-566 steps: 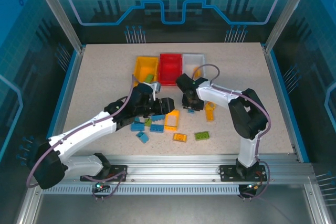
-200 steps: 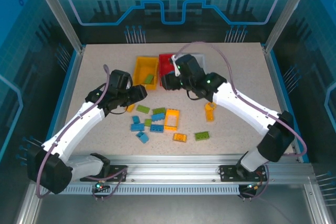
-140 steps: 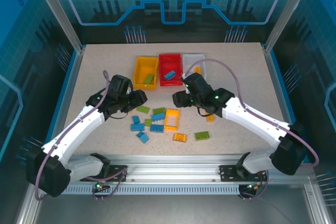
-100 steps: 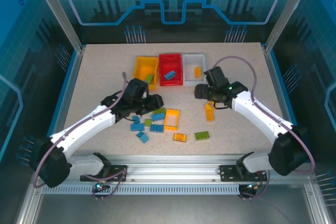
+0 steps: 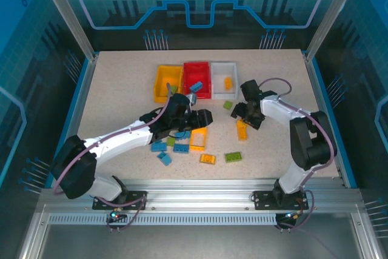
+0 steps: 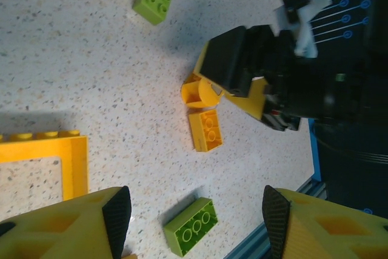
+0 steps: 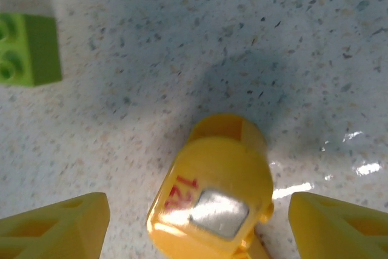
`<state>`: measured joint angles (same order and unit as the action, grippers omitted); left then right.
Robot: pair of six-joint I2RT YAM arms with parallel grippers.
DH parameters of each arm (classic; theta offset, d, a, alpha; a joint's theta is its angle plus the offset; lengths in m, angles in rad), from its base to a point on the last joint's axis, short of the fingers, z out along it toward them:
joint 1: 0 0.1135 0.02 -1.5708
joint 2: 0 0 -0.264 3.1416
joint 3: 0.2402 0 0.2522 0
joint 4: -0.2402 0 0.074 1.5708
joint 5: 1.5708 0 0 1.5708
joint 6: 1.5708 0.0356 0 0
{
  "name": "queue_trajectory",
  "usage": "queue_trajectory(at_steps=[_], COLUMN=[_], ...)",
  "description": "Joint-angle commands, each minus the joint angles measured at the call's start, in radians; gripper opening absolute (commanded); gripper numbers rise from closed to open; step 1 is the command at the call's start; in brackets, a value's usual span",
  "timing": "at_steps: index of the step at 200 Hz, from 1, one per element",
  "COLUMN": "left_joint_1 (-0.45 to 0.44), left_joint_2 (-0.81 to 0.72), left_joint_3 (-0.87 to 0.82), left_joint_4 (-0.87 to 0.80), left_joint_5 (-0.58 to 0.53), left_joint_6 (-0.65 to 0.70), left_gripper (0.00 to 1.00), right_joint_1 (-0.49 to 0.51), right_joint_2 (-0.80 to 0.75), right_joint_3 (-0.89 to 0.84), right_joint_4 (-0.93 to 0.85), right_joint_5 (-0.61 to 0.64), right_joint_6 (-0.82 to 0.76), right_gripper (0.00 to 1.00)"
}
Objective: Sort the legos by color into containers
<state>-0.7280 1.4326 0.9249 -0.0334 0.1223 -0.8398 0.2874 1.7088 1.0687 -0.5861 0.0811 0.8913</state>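
Three containers stand in a row at the back: yellow (image 5: 163,80), red (image 5: 197,71) holding a blue lego (image 5: 195,87), and white (image 5: 221,68) holding an orange one (image 5: 228,82). More legos lie loose in front. My right gripper (image 5: 245,113) (image 7: 200,207) is open, its fingers either side of a rounded yellow piece (image 7: 212,192) with a red mark, not touching it. My left gripper (image 5: 203,116) (image 6: 195,213) is open and empty, hovering high by a yellow open frame piece. A yellow brick (image 6: 206,128) lies beside the rounded piece.
A yellow open frame piece (image 5: 198,139) and several blue legos (image 5: 159,145) lie under the left arm. A small green lego (image 5: 227,105) (image 7: 27,50) sits near the white bin. An orange lego (image 5: 208,159) lies toward the front. The two grippers are close together.
The right gripper left the red bin, where a blue lego now lies, and swung right and down over the yellow piece. The left arm reached rightward from the yellow bin across the pile.
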Motion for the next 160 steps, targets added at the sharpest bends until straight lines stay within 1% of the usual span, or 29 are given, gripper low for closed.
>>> queue_trajectory(at_steps=[1,25,53,67,84,100,120,160], left_joint_1=[-0.007,-0.006,-0.005,-0.005,-0.005,-0.002,0.011,0.045], left_joint_2=[-0.011,-0.013,-0.017,-0.023,-0.033,-0.032,-0.018,-0.003], left_joint_3=[0.023,0.028,0.03,0.032,0.046,0.077,0.111,0.139], left_joint_4=[0.031,0.02,0.015,0.014,0.003,-0.022,-0.034,-0.022], left_joint_5=[0.014,0.016,0.015,0.004,-0.026,-0.067,-0.097,-0.096], left_joint_6=[0.005,0.014,0.017,0.021,0.032,0.043,0.045,0.032], left_gripper=[0.63,0.63,0.62,0.62,0.62,0.62,0.62,0.62], right_joint_1=[-0.025,-0.024,-0.022,0.008,0.06,0.109,0.142,0.131], right_joint_2=[0.042,0.07,0.063,0.015,-0.031,-0.024,0.052,0.241], right_joint_3=[0.017,0.035,0.032,0.034,0.079,0.173,0.31,0.551], right_joint_4=[0.021,0.033,0.032,0.028,0.009,-0.02,-0.058,-0.098], right_joint_5=[-0.024,-0.004,0.023,0.079,0.16,0.218,0.256,0.257], right_joint_6=[0.078,0.07,0.058,0.029,-0.032,-0.112,-0.173,-0.238], right_gripper=[0.75,0.68,0.5,0.43,0.41,0.41,0.41,0.41])
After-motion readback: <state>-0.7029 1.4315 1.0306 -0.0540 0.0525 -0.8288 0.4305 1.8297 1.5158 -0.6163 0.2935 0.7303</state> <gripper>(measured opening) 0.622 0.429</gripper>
